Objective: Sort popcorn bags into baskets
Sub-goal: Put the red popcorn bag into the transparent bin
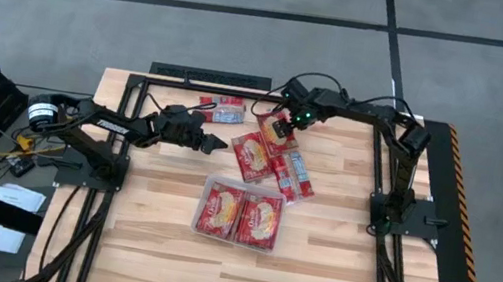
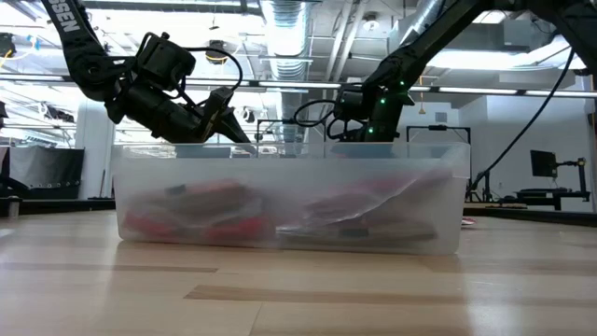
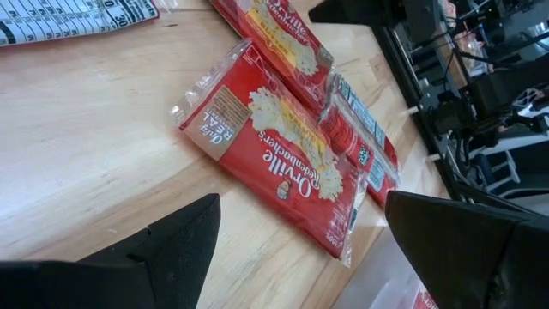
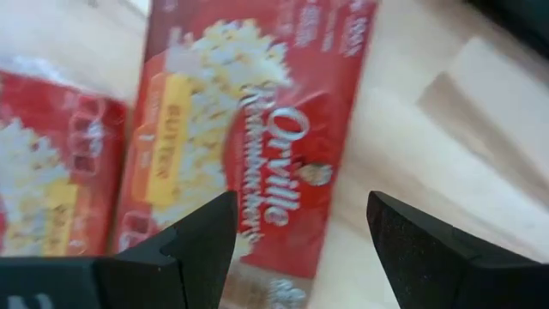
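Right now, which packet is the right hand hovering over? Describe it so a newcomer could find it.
Start at the clear tray mid-table, then look beyond it to the loose red packets. The right hand, open, is over the packet to the right of the farthest one; unlike its neighbours, it lies directly under the arm's green light.

Popcorn bags (image 3: pixel 283 150) beyond open end effector (image 3: pixel 300 249)

Popcorn bags (image 3: pixel 283 154) red, yellow-white popcorn print; basket (image 1: pixel 203 216) clear.
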